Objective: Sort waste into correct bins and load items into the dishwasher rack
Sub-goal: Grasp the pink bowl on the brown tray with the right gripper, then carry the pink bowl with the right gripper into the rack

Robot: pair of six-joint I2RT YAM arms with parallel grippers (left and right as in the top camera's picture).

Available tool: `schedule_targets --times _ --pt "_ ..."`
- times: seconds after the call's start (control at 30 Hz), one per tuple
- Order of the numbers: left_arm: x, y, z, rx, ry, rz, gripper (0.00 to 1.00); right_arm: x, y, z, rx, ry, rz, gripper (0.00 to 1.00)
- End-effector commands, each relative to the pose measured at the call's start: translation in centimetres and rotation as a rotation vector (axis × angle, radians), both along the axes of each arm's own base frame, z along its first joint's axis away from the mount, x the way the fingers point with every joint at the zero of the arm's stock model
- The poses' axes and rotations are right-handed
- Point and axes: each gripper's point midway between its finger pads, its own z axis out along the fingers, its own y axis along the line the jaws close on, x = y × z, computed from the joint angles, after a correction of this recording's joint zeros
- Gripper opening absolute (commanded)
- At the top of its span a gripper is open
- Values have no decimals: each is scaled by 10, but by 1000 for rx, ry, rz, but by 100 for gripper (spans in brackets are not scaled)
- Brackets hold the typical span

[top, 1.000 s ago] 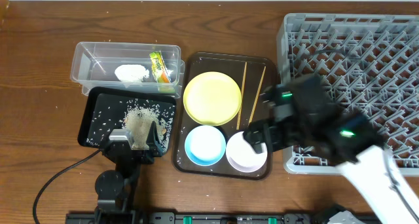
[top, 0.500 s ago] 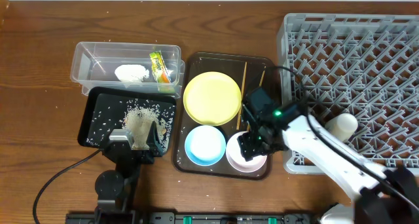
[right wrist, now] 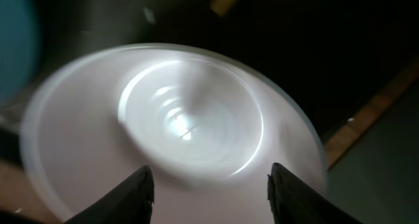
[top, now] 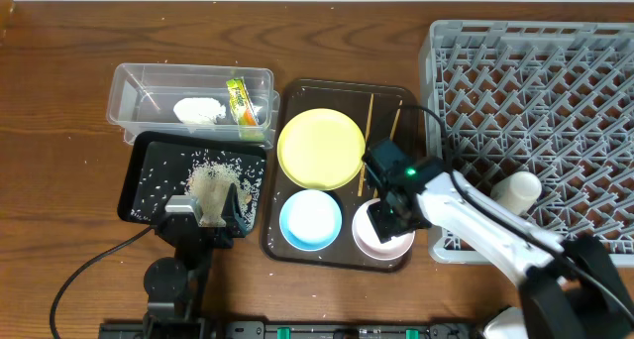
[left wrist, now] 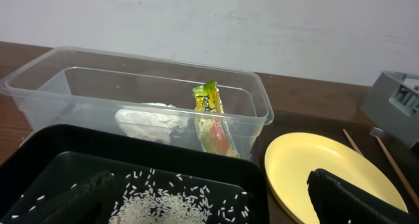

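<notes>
The white-pink bowl [top: 376,244] sits at the front right of the brown serving tray [top: 337,85]. My right gripper [top: 386,216] is open just above it; in the right wrist view the bowl [right wrist: 190,119] fills the frame between the open fingers [right wrist: 209,194]. The light blue bowl [top: 310,220], yellow plate [top: 320,148] and two chopsticks [top: 371,129] lie on the same tray. My left gripper [top: 206,206] is open and empty over the black tray [top: 135,176] with rice [top: 214,172]. The clear tub [top: 124,93] holds the wrapper [top: 241,101] and tissue [top: 198,109].
The grey dishwasher rack [top: 555,71] fills the right side, with the right arm's cable lying across it. In the left wrist view the tub [left wrist: 39,76], wrapper [left wrist: 211,112], tissue [left wrist: 150,119], rice [left wrist: 170,207], plate [left wrist: 308,165] and the left fingers [left wrist: 209,209] show.
My right arm has come down over the white-pink bowl. The left arm has not moved.
</notes>
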Motion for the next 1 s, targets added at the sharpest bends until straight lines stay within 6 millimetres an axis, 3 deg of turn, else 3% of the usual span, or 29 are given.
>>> schedule_targets --times 0.0,0.1,0.2,0.37,0.5,0.6,0.7,0.8,0.97 --pt "0 0 -14 13 30 -6 96 17 7 38 86 -126 22 59" --pt "0 0 -14 13 29 -6 96 30 -2 52 69 -215 0 60" --pt "0 0 -14 13 29 -6 96 41 -14 51 -2 -273 6 59" --pt "0 0 -14 13 30 -6 96 42 -21 21 -71 -235 9 56" --pt "0 0 -14 13 30 -6 96 34 -23 -12 -120 -136 21 45" --pt "0 0 -14 13 29 -6 96 25 -14 -19 -71 -76 64 43" --pt "0 0 -14 13 29 -6 96 23 -12 -18 -61 -72 81 31" --pt "0 0 -14 13 29 -6 96 24 -15 -11 -57 -78 58 4" --pt "0 0 -14 13 30 -6 96 45 -27 34 -37 -181 -70 1"
